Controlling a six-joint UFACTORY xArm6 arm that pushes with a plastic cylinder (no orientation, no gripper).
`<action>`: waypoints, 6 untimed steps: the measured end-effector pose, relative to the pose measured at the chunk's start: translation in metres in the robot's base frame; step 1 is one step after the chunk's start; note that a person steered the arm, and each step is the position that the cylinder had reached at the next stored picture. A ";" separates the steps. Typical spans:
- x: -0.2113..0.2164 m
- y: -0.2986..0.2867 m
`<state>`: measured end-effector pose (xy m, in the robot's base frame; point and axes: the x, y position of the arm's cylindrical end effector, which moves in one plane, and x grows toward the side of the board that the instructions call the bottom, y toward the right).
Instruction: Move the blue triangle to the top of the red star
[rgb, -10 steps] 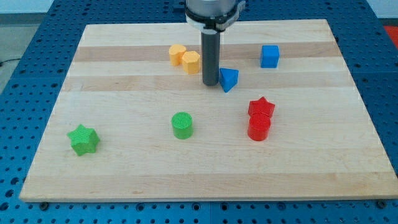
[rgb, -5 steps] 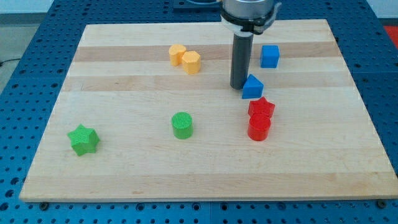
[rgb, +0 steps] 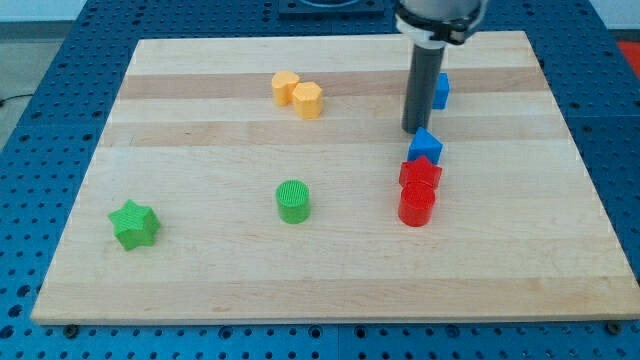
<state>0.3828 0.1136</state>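
The blue triangle (rgb: 425, 145) lies on the wooden board (rgb: 200, 270), right of centre, touching the top edge of the red star (rgb: 420, 175). A red cylinder (rgb: 416, 205) sits directly below the star, against it. My tip (rgb: 414, 131) is just above and slightly left of the blue triangle, touching or almost touching it. The dark rod rises from there to the view's top.
A blue cube (rgb: 439, 90) is partly hidden behind the rod, above the triangle. Two yellow blocks (rgb: 298, 94) sit at the upper left of centre. A green cylinder (rgb: 293, 201) is near the middle and a green star (rgb: 134, 224) at the lower left.
My tip moved right and pushed the blue triangle right and down, from the board's upper middle to against the top of the red star. The other blocks stayed put.
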 end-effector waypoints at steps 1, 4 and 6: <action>0.003 0.007; 0.014 0.001; 0.024 0.001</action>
